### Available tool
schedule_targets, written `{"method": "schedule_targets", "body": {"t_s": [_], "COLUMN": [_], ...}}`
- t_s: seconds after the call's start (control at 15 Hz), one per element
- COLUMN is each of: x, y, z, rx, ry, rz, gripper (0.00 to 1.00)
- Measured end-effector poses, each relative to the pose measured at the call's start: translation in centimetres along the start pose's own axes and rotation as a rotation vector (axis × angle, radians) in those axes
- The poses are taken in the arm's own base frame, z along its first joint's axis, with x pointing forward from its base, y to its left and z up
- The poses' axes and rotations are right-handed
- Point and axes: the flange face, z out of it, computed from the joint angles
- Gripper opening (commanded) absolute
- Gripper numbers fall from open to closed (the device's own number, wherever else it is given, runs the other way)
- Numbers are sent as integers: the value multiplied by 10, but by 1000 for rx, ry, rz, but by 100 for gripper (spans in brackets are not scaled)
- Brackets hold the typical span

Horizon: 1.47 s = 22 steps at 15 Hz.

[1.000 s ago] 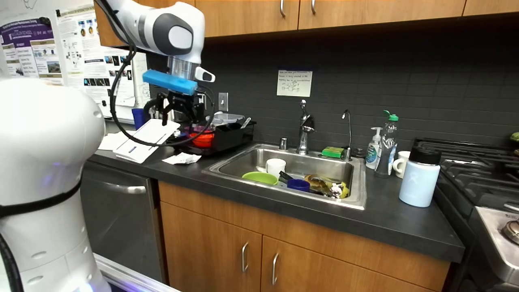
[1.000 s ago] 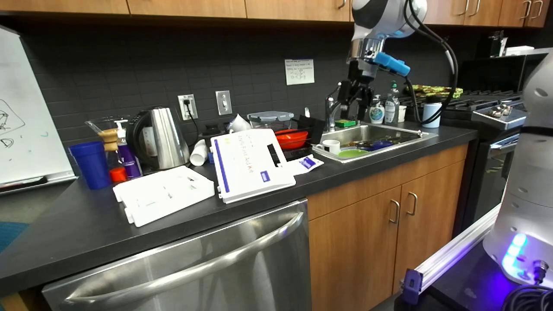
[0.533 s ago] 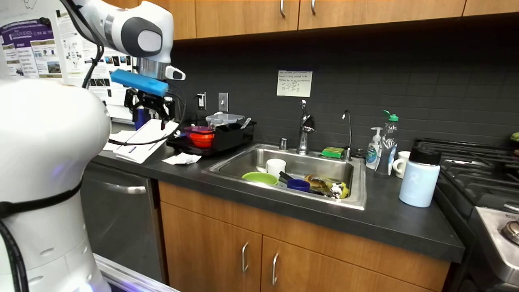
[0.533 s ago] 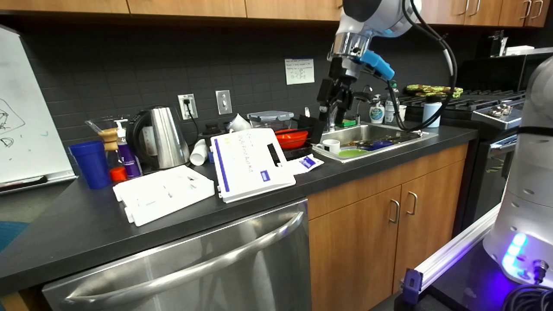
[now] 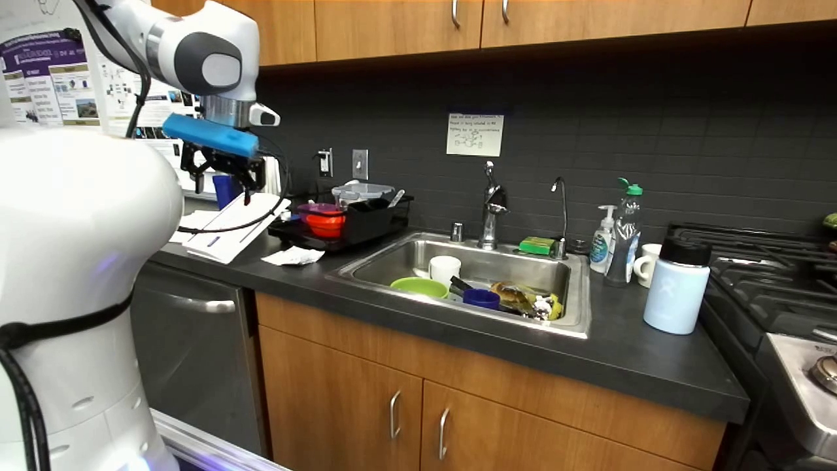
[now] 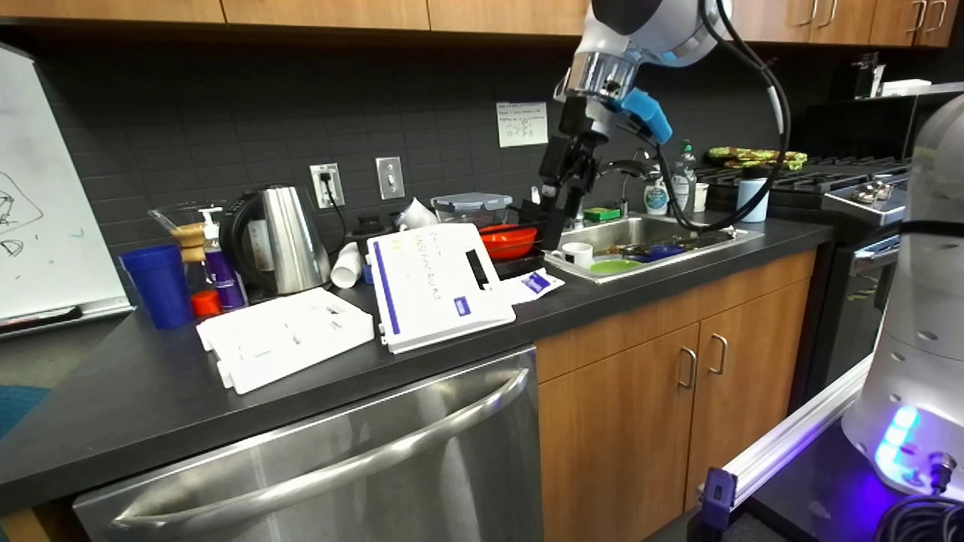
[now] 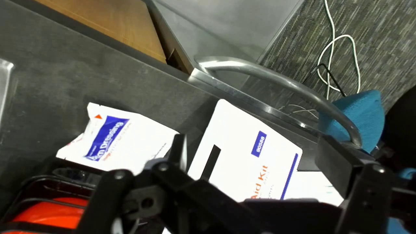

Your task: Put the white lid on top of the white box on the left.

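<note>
The white lid, lettered as a first aid kit with a blue stripe and a black slot, sits tilted on the counter, its rear edge raised. To its left in that exterior view lies the low white box. The wrist view shows the lid large between the fingers but below them, with a corner of the box past it. My gripper hangs in the air above the counter, pointing down. Its jaws stand wide apart with nothing between them. Part of the lid is covered by the gripper body in the wrist view.
A white dressing packet lies beside the lid. Behind are a black dish rack with a red bowl, a steel kettle and a blue cup. The sink adjoins; the dishwasher handle sticks out below the counter edge.
The arm has swung leftward in both exterior views, bringing the gripper closer to the lid. Its jaws stayed wide. Lid, box and the other things have not moved.
</note>
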Motion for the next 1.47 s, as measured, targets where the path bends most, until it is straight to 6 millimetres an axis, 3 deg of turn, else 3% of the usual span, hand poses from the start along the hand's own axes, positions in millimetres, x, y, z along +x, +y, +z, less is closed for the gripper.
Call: {"method": "schedule_targets", "body": {"t_s": [0.6,0.87,1.2,1.47], "x": [-9,-10,-1,4], "y": [-68,-94,-104,-93], "z": [27,39,54,68], "rx": [-54,-67,-101,-153], "ry": [141,228,359,432], "rz": [-191,-158,-31,73], "gripper": [100,100,100,100]}}
